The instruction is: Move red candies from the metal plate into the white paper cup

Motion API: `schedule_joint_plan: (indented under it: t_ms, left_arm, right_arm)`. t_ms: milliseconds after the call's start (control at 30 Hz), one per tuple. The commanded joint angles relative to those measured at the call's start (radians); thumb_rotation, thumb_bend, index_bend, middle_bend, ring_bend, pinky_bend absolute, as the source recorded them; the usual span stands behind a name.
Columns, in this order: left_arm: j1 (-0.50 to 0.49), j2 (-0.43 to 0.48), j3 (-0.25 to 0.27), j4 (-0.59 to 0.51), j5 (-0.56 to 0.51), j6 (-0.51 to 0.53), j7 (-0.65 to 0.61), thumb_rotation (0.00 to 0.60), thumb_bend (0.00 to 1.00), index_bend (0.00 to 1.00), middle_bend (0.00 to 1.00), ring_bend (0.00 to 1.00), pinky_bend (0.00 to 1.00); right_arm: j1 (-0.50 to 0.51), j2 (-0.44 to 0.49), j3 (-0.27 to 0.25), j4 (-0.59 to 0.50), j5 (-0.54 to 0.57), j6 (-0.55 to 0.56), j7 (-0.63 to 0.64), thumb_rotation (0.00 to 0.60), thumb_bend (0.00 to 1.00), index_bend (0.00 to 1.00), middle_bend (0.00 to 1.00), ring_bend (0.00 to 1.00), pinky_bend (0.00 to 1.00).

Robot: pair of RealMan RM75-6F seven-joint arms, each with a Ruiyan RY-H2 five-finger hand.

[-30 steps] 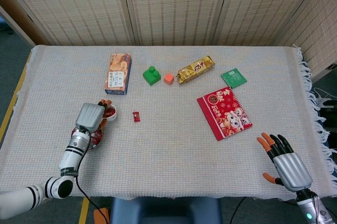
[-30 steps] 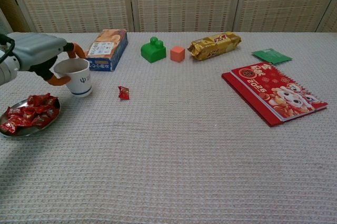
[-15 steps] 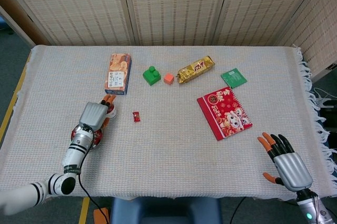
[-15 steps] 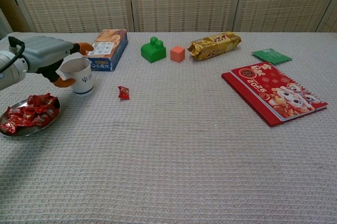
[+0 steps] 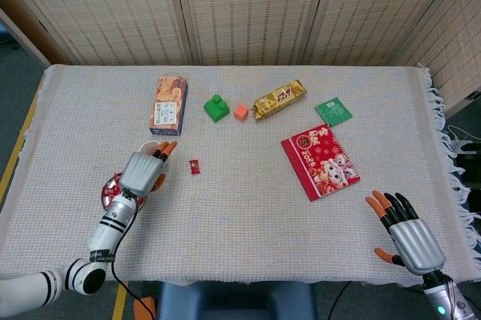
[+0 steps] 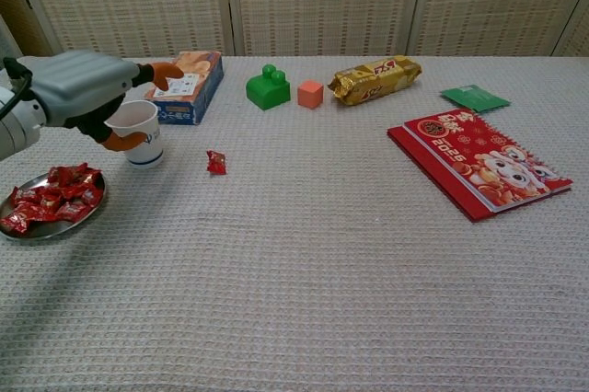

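The white paper cup stands upright left of centre, with only its rim showing in the head view. My left hand hovers over the cup with its fingers spread. Its thumb hangs by the cup's near left side, and one finger reaches past the far rim. I see nothing held in it. The metal plate lies left of the cup with several red candies heaped on it, and my forearm partly covers it in the head view. One loose red candy lies right of the cup. My right hand hovers open at the near right edge.
Along the far side lie an orange box, a green block, a small orange cube, a gold snack pack and a green packet. A red booklet lies right of centre.
My left hand has shifted right, off the plate side and over the cup, uncovering more of the plate. The cup tilted briefly and stands upright again. The right hand has not moved.
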Motion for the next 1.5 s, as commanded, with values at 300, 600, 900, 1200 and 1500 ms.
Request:
schedule_joint_plan:
  t_ms: [300,600,900,1200,1500]
  left_arm:
    - [0.040,-0.297,0.031,0.171,0.059,0.118,0.187,0.600,0.39,0.13,0.23,0.80,1.00]
    - [0.001,-0.426,-0.033,0.340,0.003,0.082,0.257,0.600,0.40,0.13,0.22,0.84,1.00]
    - [-0.029,-0.499,-0.084,0.464,-0.049,0.067,0.339,0.600,0.40,0.13,0.24,0.88,1.00]
    - [-0.069,-0.564,-0.104,0.567,-0.042,0.038,0.299,0.600,0.40,0.15,0.27,0.88,1.00]
    - [-0.095,-0.610,-0.123,0.666,-0.050,0.002,0.273,0.600,0.40,0.19,0.29,0.88,1.00]
  right_arm:
    - [-0.003,0.009,-0.004,-0.003,0.005,-0.001,0.009,0.600,0.06,0.00,0.00,0.00,0.00]
    - [-0.002,0.017,-0.004,-0.001,0.001,0.002,0.025,0.600,0.06,0.00,0.00,0.00,0.00]
    - [0.004,0.017,-0.010,-0.004,-0.001,-0.016,0.017,0.600,0.06,0.00,0.00,0.00,0.00]
    - [0.009,0.016,-0.010,-0.005,0.007,-0.031,0.013,0.600,0.06,0.00,0.00,0.00,0.00]
    - [0.007,0.021,-0.010,-0.005,0.007,-0.025,0.023,0.600,0.06,0.00,0.00,0.00,0.00]
